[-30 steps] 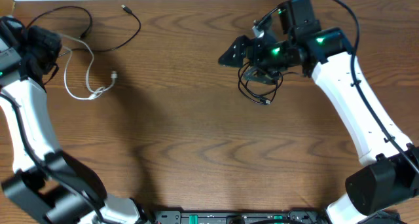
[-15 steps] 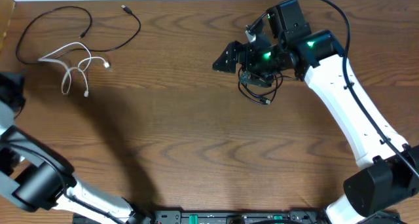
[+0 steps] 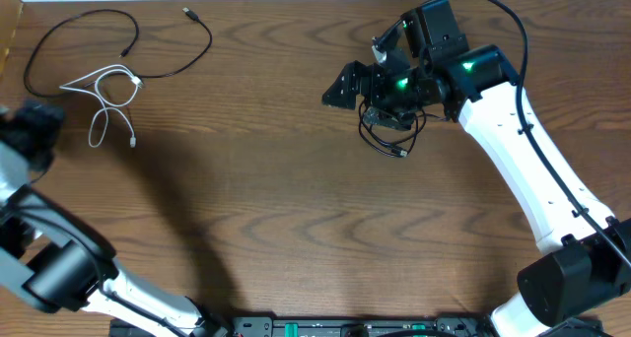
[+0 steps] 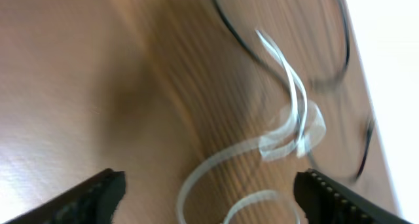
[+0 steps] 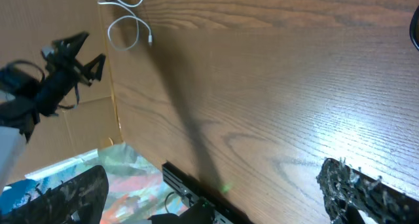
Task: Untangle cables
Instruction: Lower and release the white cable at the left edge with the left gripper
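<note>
Since the earlier overhead frame, the left gripper (image 4: 209, 181) had been drawn back from the white cable (image 3: 110, 93) to the table's (image 3: 296, 209) left edge, and that cable had been left lying free in a narrower, folded shape. In the left wrist view the fingers (image 4: 98, 191) were seen spread wide with nothing held between them. The white cable was seen lying just ahead of them on the wood. From above, it was found to the gripper's right, with its long axis running roughly from the far edge toward the near one. Its upper bend was seen touching, or perhaps crossing, the long black cable (image 3: 61, 24) looped along the far left. Which lay on top could not be told. The right gripper (image 5: 211, 185) was also seen open and empty. It was held above the short black cable (image 3: 389, 132), which was coiled by itself well apart from the other two. The left arm was judged the nearer one for any further pull on the white cable. That pull was judged best made toward the near edge, away from the black loop.
</note>
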You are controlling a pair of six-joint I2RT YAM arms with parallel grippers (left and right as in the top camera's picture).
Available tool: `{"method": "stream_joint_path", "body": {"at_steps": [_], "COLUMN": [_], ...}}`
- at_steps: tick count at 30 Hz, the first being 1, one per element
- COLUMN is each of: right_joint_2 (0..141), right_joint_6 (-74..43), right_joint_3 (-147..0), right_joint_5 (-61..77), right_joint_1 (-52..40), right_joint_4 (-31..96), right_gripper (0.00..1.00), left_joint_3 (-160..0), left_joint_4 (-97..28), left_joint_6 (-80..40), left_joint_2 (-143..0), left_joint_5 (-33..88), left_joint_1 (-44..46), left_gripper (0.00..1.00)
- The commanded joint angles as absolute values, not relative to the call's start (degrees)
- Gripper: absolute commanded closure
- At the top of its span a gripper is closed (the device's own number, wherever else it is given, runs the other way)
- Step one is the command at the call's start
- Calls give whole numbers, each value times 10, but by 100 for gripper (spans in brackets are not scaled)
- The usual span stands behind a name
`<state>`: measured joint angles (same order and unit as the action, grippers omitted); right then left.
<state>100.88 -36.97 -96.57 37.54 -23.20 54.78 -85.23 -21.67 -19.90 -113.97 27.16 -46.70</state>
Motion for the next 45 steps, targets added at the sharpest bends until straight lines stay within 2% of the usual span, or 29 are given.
{"method": "stream_joint_path", "body": {"at_steps": [1,6,13,20,22,23,24,25,28,30,31,36,45], "right_joint_2": [1004,1004,1004,1004,1004,1004,1004,1004,1004,1004,1004,1004,1004], "right_joint_6": [-361,-361,-361,-361,-361,-361,-361,-361,-361,-361,-361,-361,-361], "right_joint_3": [-967,-967,-967,-967,-967,-967,-967,-967,-967,-967,-967,-967,-967], "right_joint_5": [374,374,331,322,312,309,306,303,301,301,301,301,302], "right_joint_1": [-234,-236,-251,-260,-260,-260,-260,-260,-260,-260,-260,-260,-260], "right_joint_4": [555,562,561,559,559,559,559,559,559,557,557,557,566], "right_gripper": [1,1,1,1,1,1,1,1,1,1,1,1,1], "left_joint_3": [-854,-854,-854,-854,-854,-854,-854,-854,-854,-854,-854,-854,-854], "left_joint_4": [-222,-232,-281,-291,-294,-290,-286,-283,-278,-278,-278,-281,-269], "left_joint_6": [-97,-41,72,123,130,131,130,130,130,130,123,35,-112], "left_joint_2": [-1135,-1135,-1148,-1187,-1196,-1202,-1202,-1202,-1201,-1199,-1194,-1159,-1063], "left_joint_5": [278,258,103,98,98,97,97,97,97,95,88,1,8], "left_joint_1": [-410,-374,-349,-349,-349,-350,-350,-350,-350,-351,-353,-367,-400], "left_gripper": [9,8,9,10,19,37,48,54,63,78,92,93,93]}}
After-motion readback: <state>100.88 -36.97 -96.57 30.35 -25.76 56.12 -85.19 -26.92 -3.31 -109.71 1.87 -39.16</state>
